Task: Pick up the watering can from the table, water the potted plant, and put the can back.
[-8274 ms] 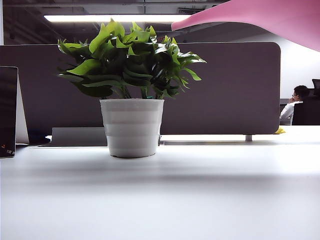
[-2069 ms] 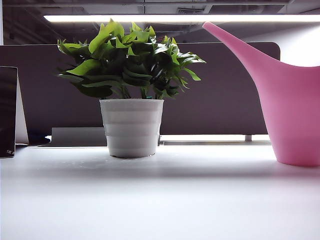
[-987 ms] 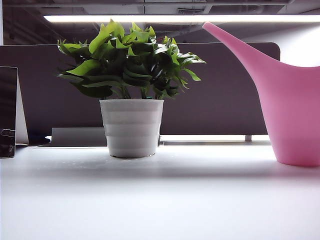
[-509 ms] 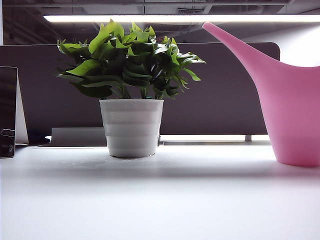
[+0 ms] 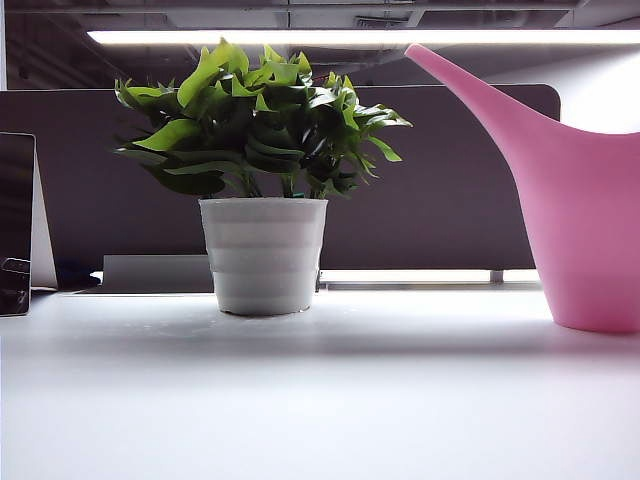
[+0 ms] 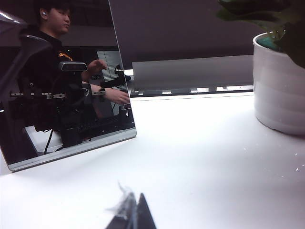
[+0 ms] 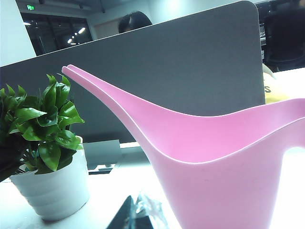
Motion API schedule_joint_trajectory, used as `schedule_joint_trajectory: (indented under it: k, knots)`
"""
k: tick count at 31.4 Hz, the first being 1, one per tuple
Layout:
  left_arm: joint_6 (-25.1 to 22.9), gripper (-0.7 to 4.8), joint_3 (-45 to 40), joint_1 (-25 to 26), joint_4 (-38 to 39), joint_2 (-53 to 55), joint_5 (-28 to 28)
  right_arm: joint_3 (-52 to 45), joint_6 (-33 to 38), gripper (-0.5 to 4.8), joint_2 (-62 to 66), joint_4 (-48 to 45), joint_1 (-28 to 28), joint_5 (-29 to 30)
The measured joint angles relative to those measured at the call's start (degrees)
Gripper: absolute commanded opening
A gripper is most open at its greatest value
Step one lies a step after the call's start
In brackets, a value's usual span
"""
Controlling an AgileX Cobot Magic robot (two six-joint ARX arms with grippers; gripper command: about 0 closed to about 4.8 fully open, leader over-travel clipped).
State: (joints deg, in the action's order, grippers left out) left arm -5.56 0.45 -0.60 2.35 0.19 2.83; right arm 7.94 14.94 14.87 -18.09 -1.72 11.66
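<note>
So, the watering can [image 5: 590,215] stood upright on the white desk [image 5: 320,400], at the right edge of the exterior view, partly cut off by the frame. Its long spout rose up and toward the potted plant [image 5: 262,180], w/ the tip ending high, near the leaves but not touching them. The plant sat in its white ribbed pot further left, well apart from the can's body, desk bare btwn them.

My right claw [image 7: 138,214] showed only as dark finger tips at the edge of the right wrist view, pressed together, w/ a bit of clear film stuck on them. It pinched nothing; the can's pink body [image 7: 219,162] stood just beyond it, apart from the tips as far as I could tell. The plant [image 7: 45,143] was off to the side of the can in that view, spout pointing over toward it.

My left claw [image 6: 133,214] hung low over the desk on the other side of the plant, only its tips in view, close together w/ a wisp of film on them. Whether it was fully pressed together I couldn't tell. A tilted dark screen [image 6: 66,81] leaned near it, reflecting a person. The pot's ribbed wall [image 6: 281,90] stood at the far side of that view.
</note>
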Motion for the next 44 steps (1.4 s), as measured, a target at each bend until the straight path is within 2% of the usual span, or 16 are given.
schedule_joint_trajectory:
  k: [4, 9, 14, 22, 27, 34, 44]
  knots:
    - [0.00, -0.05, 0.00, 0.00, 0.00, 0.00, 0.00, 0.00, -0.33, -0.06, -0.04, 0.07, 0.00, 0.00]
    - [0.00, -0.05, 0.00, 0.00, 0.00, 0.00, 0.00, 0.00, -6.38, -0.06, -0.07, 0.09, 0.00, -0.11]
    - [0.00, -0.05, 0.00, 0.00, 0.00, 0.00, 0.00, -0.07, -7.08, -0.06, -1.33, 1.66, 0.04, -0.07]
    - [0.00, -0.05, 0.00, 0.00, 0.02, 0.00, 0.00, -0.42, -10.82, -0.06, -14.78, 16.55, 3.74, -1.38]
    - [0.00, -0.05, 0.00, 0.00, 0.00, 0.02, 0.00, -0.57, -11.19, -0.06, -14.71, 22.82, 5.27, -2.93]
    - [0.00, -0.05, 0.00, 0.00, 0.00, 0.00, -0.04, -5.27, -11.80, -0.06, -14.71, 22.56, 4.50, -7.63]
    - [0.00, -0.05, 0.00, 0.00, 0.02, 0.00, -0.07, -7.45, -11.85, -0.06, -14.71, 20.20, 0.22, -8.09]
